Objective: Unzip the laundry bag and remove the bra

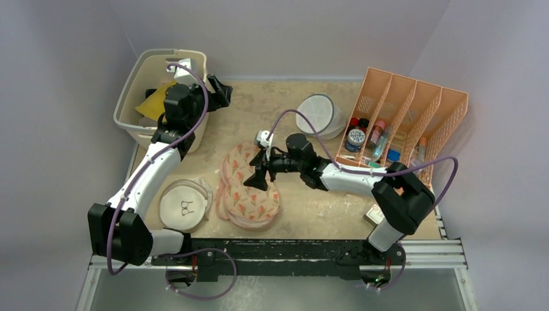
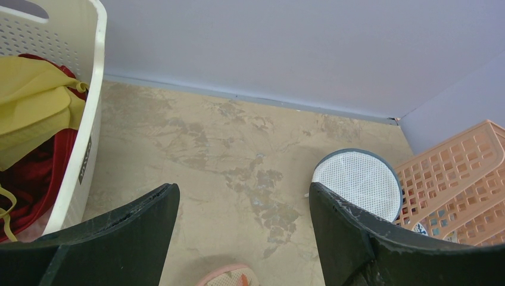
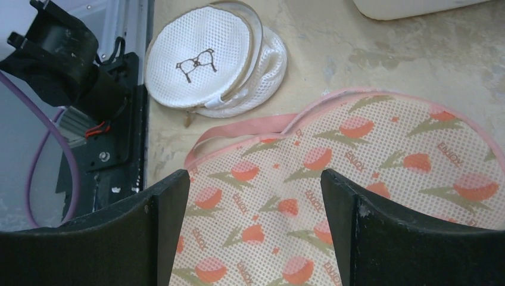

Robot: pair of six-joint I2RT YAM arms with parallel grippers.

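Observation:
The laundry bag (image 1: 249,188), cream with orange-red flowers and pink zip edging, lies flat mid-table. My right gripper (image 1: 254,172) hovers just above it, open and empty. In the right wrist view the printed fabric (image 3: 357,155) fills the gap between my open right gripper (image 3: 255,190). The mustard-yellow bra (image 1: 154,100) lies in the white basket (image 1: 129,87) at the back left, and also shows in the left wrist view (image 2: 36,107). My left gripper (image 1: 219,89) is open and empty beside the basket's right wall. In its wrist view, my left gripper (image 2: 244,208) is above bare table.
A red garment (image 2: 36,173) lies under the bra in the basket (image 2: 89,119). A round white mesh bag with a bra icon (image 1: 184,204) sits left of the laundry bag. A plain round mesh drum (image 1: 320,113) and an orange organiser (image 1: 401,123) stand at the back right.

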